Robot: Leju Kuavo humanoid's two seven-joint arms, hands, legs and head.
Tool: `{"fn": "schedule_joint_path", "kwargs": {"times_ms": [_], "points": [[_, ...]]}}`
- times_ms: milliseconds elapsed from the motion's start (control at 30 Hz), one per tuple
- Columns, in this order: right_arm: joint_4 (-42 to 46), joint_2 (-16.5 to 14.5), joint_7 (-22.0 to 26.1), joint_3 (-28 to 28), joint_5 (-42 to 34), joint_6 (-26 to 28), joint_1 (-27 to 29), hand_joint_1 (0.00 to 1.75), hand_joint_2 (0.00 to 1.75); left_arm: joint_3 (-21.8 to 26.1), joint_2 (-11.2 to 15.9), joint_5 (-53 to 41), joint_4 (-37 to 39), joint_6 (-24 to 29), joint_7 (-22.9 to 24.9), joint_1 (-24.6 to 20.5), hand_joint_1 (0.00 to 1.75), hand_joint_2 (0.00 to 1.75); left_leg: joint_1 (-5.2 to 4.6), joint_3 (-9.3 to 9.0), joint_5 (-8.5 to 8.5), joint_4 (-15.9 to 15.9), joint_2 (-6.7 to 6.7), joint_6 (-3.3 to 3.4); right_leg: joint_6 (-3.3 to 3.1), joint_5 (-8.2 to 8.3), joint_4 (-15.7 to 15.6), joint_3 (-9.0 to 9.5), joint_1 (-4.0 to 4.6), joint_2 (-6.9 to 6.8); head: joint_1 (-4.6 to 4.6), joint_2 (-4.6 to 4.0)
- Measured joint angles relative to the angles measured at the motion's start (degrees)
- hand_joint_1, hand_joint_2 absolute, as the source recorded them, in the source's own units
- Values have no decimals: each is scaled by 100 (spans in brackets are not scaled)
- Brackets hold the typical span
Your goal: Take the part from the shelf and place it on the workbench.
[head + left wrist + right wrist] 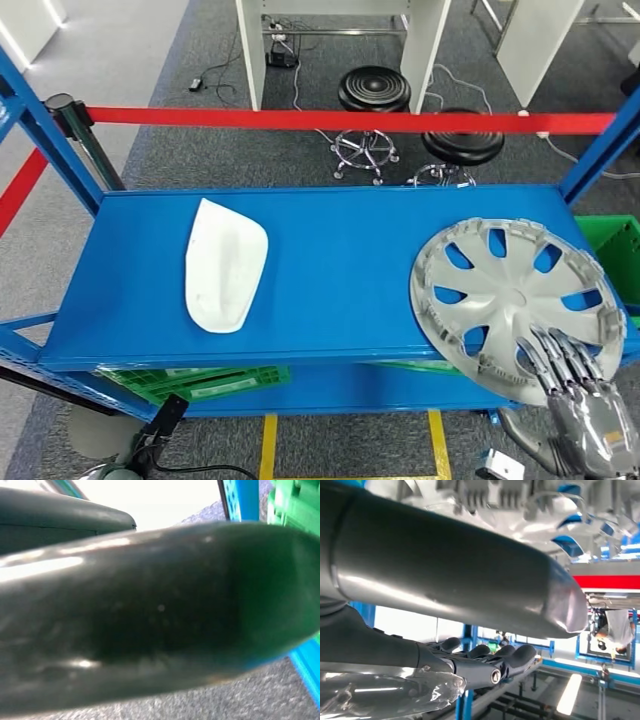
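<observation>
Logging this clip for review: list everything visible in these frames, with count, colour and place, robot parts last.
Shelf: one, blue metal, across the middle of the head view.
Wheel cover: one, silver, right end of the shelf, overhanging its front edge.
Moulded part: one, white, lying flat on the left half of the shelf.
Crates: green, on the level below the shelf top.
Barrier tape: one, red, stretched behind the shelf.
Stools: two, black seats, on the grey floor beyond the tape.
Right hand: one, silver, fingers over the wheel cover's near rim.
Left hand: one, dark, blurred in the left wrist view.
</observation>
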State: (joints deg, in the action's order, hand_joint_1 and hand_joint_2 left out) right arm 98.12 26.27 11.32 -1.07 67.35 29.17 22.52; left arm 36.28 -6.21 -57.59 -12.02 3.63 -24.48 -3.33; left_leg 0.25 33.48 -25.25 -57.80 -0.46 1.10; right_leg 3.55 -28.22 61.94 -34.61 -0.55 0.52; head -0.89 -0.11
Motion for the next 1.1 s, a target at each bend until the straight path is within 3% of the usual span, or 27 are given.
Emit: {"fn": "schedule_joint_path", "kwargs": {"times_ms": [67,133,167,200,233,300,333,467,533,600,633,667,700,767,800,867,967,1033,1100], "points": [[6,0,-5,0,-3,-6,11,0,0,4,7,-1,0,1,0,-1,0,0,-3,-13,-15,0,2,37,32,-358,752,-358,-4,-9,27,0],[6,0,-9,-3,-38,-46,31,0,0,6,9,-3,0,2,0,4,0,0,-12,-23,-24,-2,1,47,42,-511,1308,-649,-6,-8,28,0],[6,0,-9,-7,-79,-80,36,0,0,6,8,-6,0,2,0,5,0,0,-13,-35,-30,-2,0,47,39,-420,1275,-647,-6,-8,28,0],[7,1,-6,-10,-141,-129,39,0,0,6,8,-10,0,2,0,5,0,0,-12,-53,-41,-3,-2,42,31,-235,1020,-533,-7,-9,28,0],[9,4,-1,-14,-229,-193,40,0,0,7,8,-14,0,3,0,4,0,0,-12,-76,-55,-4,-4,29,25,-14,618,-339,-11,-9,30,0],[16,15,25,-23,-457,-358,40,0,0,7,18,-27,0,8,0,0,0,0,-36,-94,-84,-20,-11,-18,1,226,-67,11,-11,-4,24,0],[20,24,40,-29,-583,-447,47,0,0,7,24,-36,0,12,0,-1,0,0,-48,-90,-87,-27,-15,-47,-17,247,-228,95,-8,1,19,0],[19,65,123,-19,-947,-707,72,0,0,6,37,-54,0,26,0,-4,0,0,-45,-49,-151,-100,-15,-150,-148,234,-278,116,-13,12,-4,0],[8,72,187,34,-1059,-796,69,0,0,3,35,-57,0,33,0,-13,0,0,-35,167,-434,-564,-7,-212,-206,238,-291,124,-28,3,-28,0],[-28,71,259,105,-1122,-899,73,0,0,3,38,-61,0,40,0,-11,0,0,-27,536,-761,-1324,-5,-244,-230,231,-290,123,-28,-3,-42,0],[-54,70,291,141,-1137,-952,78,0,0,4,40,-63,0,43,0,-5,0,0,-26,667,-812,-1576,-4,-248,-234,228,-290,125,-28,-3,-42,0],[-80,70,318,176,-1138,-992,83,0,0,5,40,-64,0,45,-1,0,0,0,-25,707,-748,-1626,-4,-245,-236,226,-290,129,-28,-1,-42,0],[-106,69,340,212,-1138,-1022,87,0,0,5,40,-66,0,46,-1,2,0,0,-25,642,-581,-1454,-4,-236,-234,223,-289,138,-29,2,-42,0],[-151,68,366,279,-1138,-1055,90,0,0,5,42,-66,0,54,-2,-2,0,0,-26,314,-172,-730,-1,-208,-215,209,-286,157,-22,7,-43,0],[-173,67,374,311,-1140,-1067,90,0,0,5,42,-66,0,59,-2,-8,0,0,-25,158,-58,-388,-1,-190,-195,200,-278,154,-12,12,-41,0],[-222,64,389,375,-1165,-1111,90,0,0,6,40,-67,0,68,-2,-15,0,0,-34,31,-22,-79,-3,-150,-137,203,-285,141,7,17,-35,0],[-314,54,459,489,-1229,-1233,81,0,0,8,36,-80,0,72,-2,-9,0,0,-19,14,-11,-26,-4,-51,-39,173,-275,117,-2,11,-25,0],[-399,51,520,573,-1242,-1353,53,0,0,10,37,-96,0,73,-2,-14,0,0,2,-8,-5,-4,1,12,11,-67,122,-69,-7,-1,5,0],[-515,50,567,625,-1274,-1470,26,0,0,13,47,-110,0,73,-2,-17,0,0,-5,-12,-14,-4,4,45,41,-417,899,-435,-11,-7,28,0]]}}
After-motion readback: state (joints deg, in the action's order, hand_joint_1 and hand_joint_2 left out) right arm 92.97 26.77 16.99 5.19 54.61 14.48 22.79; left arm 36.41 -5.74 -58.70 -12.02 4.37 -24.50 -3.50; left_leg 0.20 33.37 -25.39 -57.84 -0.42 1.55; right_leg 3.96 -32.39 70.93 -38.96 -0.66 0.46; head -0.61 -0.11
